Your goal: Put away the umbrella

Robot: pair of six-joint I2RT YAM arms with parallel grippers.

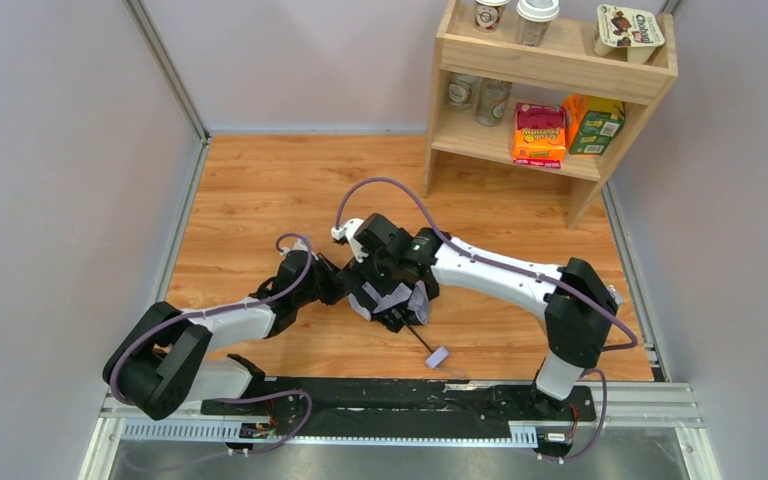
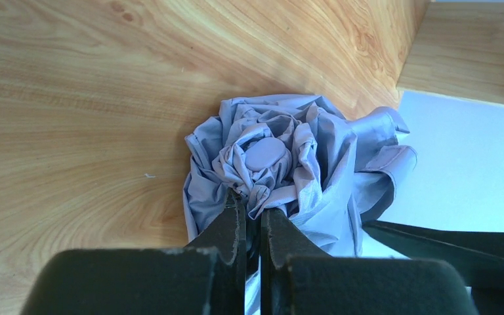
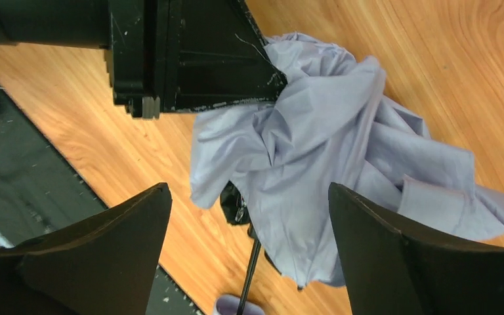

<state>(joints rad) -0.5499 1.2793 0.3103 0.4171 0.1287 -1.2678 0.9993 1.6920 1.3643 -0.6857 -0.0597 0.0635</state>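
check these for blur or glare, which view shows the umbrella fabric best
Left wrist: umbrella folds sharp, left hand pinching them also in focus, a flat bright patch at right. Right wrist: fabric crisp, open right hand just dark silhouette. Top external: even light, no glare, umbrella small and half covered.

Left wrist view: the left gripper (image 2: 254,223), fingers pressed together, hides the fold it pinches on the pale lavender thin-fabric folding umbrella (image 2: 331,164). Right wrist view: we lose the slim black shaft (image 3: 250,272) off the bottom edge beside a cut-off lavender piece (image 3: 232,306) we can't identify, and the right gripper (image 3: 247,197) fingers are cropped there too. Top view: both grippers cover most of the umbrella, and labels on the light wooden shelf (image 1: 560,62) are too small to read.
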